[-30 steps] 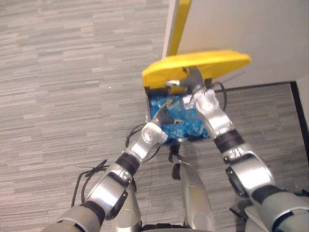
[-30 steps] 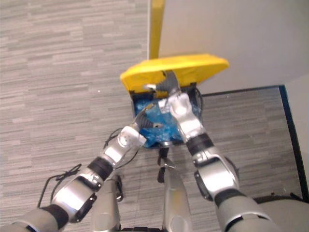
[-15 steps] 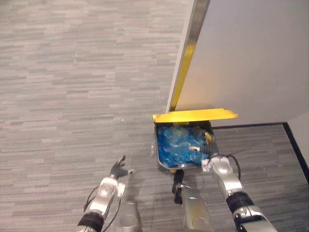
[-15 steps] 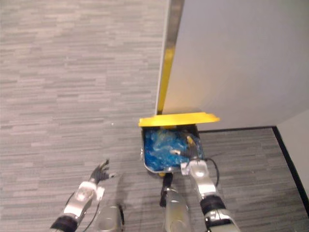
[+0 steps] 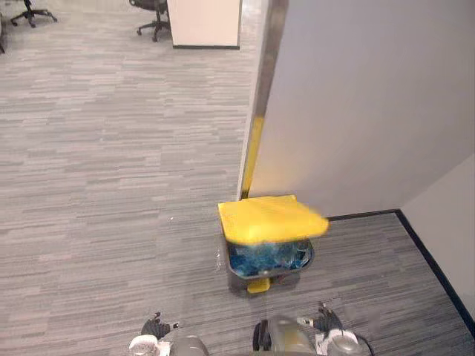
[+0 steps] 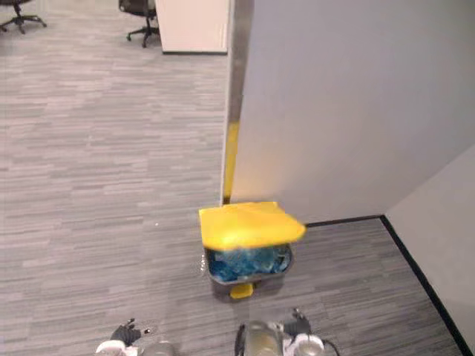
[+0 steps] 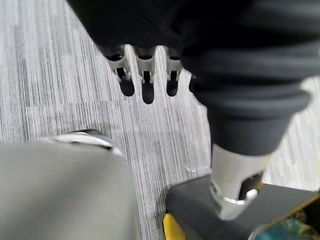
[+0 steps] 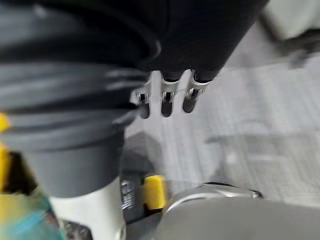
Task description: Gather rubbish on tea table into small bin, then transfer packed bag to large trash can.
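While the blue bag (image 5: 260,258) sits inside the trash can (image 5: 239,276) under its tilted yellow lid (image 5: 269,219), both hands hang well short of the can, fingers loose and empty, the right hand (image 5: 326,324) nearer than the left hand (image 5: 152,326).

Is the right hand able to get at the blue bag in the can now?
Probably not: the yellow lid covers most of the can, only a strip of blue bag shows, and the right hand hangs apart.
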Controlling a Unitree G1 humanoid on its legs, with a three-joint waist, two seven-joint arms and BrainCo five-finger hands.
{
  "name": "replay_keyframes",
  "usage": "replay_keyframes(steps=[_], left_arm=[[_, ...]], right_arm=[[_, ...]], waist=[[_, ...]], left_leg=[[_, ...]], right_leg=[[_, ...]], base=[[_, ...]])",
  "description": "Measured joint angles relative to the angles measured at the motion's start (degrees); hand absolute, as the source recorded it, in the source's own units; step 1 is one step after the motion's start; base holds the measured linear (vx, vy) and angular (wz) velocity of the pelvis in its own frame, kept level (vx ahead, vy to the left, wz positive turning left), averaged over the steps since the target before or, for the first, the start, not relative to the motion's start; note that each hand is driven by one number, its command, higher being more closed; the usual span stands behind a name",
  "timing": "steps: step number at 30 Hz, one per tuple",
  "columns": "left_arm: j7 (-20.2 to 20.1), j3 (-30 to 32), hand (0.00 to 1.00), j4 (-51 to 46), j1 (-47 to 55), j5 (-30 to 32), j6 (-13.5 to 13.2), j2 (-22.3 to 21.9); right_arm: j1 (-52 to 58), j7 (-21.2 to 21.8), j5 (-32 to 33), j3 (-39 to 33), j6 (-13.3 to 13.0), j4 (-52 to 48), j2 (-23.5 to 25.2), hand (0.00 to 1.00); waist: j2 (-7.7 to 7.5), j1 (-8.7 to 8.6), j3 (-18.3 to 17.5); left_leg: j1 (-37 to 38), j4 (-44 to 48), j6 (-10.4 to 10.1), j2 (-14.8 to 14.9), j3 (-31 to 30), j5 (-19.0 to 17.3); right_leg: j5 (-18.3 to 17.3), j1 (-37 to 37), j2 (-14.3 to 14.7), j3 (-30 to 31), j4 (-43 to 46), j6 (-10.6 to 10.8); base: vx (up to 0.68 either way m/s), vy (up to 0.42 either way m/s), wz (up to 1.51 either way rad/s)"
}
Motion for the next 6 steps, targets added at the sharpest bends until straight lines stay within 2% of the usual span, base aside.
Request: replay_keyframes(steps=[4,6], left_arm=[[0.56,-0.01,0.00,1.10,-0.57,-0.81,-0.06,-2.59],[0.67,-0.04,0.00,1.87,-1.01,-1.24,-0.04,-3.10]], right_arm=[[0.64,-0.61,-0.08,-2.31,1.07,2.70,-1.23,0.00],[0.72,-0.94,-0.06,-2.81,1.11,3.35,-1.15,0.00]], waist=[[2.18,-0.07,-1.50],[2.32,-0.24,-1.58]], left_leg=[[1.52,-4.45,1.03,-0.77,0.41,1.96],[1.73,-4.86,1.27,-0.80,0.20,2.11]], right_leg=[[2.86,1.14,1.05,0.93,-5.28,0.65],[4.17,2.08,1.53,1.16,-7.49,0.93]], base=[[-0.06,0.005,-0.20],[-0.03,0.016,-0.10]])
